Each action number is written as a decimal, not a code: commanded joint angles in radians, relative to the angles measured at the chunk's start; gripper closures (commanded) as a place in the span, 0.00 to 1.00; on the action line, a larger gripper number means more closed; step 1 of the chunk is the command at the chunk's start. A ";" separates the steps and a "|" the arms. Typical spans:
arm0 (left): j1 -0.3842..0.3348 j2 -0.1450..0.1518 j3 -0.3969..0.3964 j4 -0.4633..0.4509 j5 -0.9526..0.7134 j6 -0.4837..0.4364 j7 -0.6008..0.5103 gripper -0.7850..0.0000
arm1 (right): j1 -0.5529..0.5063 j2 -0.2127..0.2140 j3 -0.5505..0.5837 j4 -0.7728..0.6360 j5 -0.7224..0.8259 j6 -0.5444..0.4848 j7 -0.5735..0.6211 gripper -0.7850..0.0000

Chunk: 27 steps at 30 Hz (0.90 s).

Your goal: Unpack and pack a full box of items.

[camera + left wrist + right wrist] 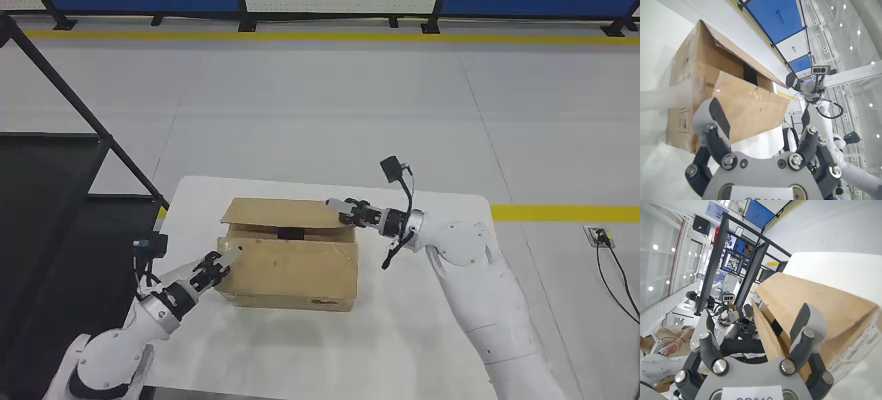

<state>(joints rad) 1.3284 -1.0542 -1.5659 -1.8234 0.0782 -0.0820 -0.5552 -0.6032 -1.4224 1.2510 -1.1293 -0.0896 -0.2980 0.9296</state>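
Cardboard box (290,268) sat at the middle of the top view frame on the white table (400,340), its two long flaps partly raised with a dark slit (291,233) between them. My left gripper (224,260) was at the box's left end, lower left of centre in that frame, fingers spread apart and holding nothing. In my left wrist view one pad (719,117) lay close against the near flap (751,109), though I could not tell whether it touched. My right gripper (336,209) was just right of centre, at the right end of the far flap (275,212), likewise spread wide and gripping nothing.
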 commanded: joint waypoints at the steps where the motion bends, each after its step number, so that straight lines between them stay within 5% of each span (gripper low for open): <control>1: -0.008 -0.001 0.012 0.004 0.006 0.003 0.005 0.00 | -0.003 0.001 -0.011 -0.014 -0.010 0.059 0.006 0.00; 5: -0.028 -0.003 0.031 0.018 0.023 0.008 0.013 0.00 | 0.003 -0.002 -0.038 -0.017 0.005 0.157 0.015 0.00; 8: -0.039 -0.004 0.050 0.023 0.086 0.014 0.048 0.00 | 0.005 -0.007 -0.046 0.000 0.112 0.158 0.068 0.00; 18: -0.057 -0.013 0.103 0.032 0.146 0.016 0.109 0.00 | 0.030 -0.011 -0.087 0.052 0.118 0.204 0.040 0.00; 27: -0.007 -0.009 -0.030 0.033 0.056 0.031 0.183 0.00 | -0.004 -0.003 -0.088 0.081 0.143 0.164 0.046 0.00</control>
<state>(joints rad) 1.3108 -1.0643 -1.5691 -1.7939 0.1478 -0.0561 -0.3852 -0.6045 -1.4255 1.1635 -1.0508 0.0498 -0.1292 0.9761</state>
